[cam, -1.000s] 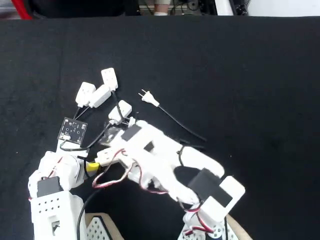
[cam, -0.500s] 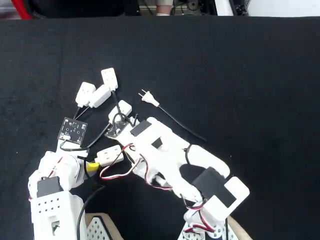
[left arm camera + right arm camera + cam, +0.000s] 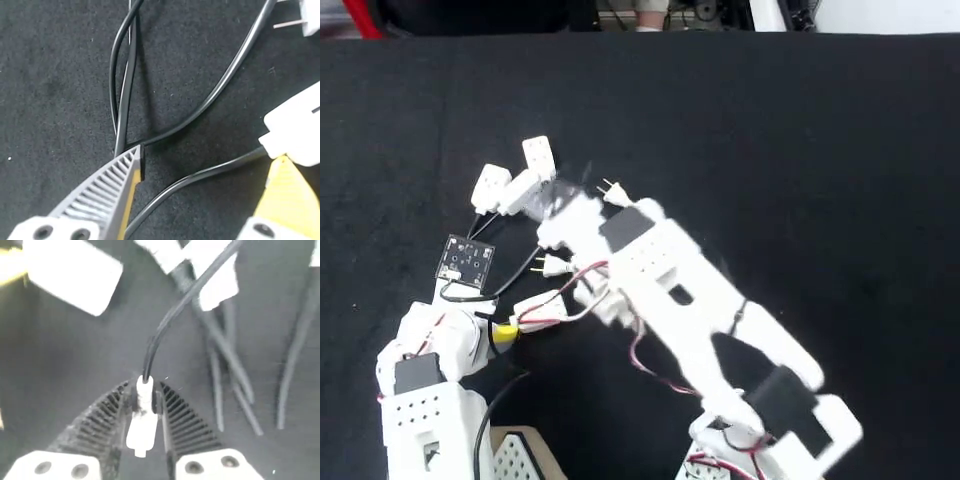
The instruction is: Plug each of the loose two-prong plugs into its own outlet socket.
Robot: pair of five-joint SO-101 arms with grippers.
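- Right beside socket cluster (image 3: 515, 180): right gripper (image 3: 560, 203), up from well below cluster 1 sec ago.
- Jaws nearly closed, pinching white plug (image 3: 142, 416) w/ black cord (image 3: 170, 315) trailing off.
- Meaning: plug lifted & brought to cluster; insertion prob next, not yet done.
- Left gripper (image 3: 207, 160) well below cluster, unmoved; jaws wide, gripping nothing, socket block (image 3: 295, 130) touching its yellow finger.
- Second plug (image 3: 612, 192) loose just beside cluster, third plug (image 3: 552, 265) below it; both unplugged.
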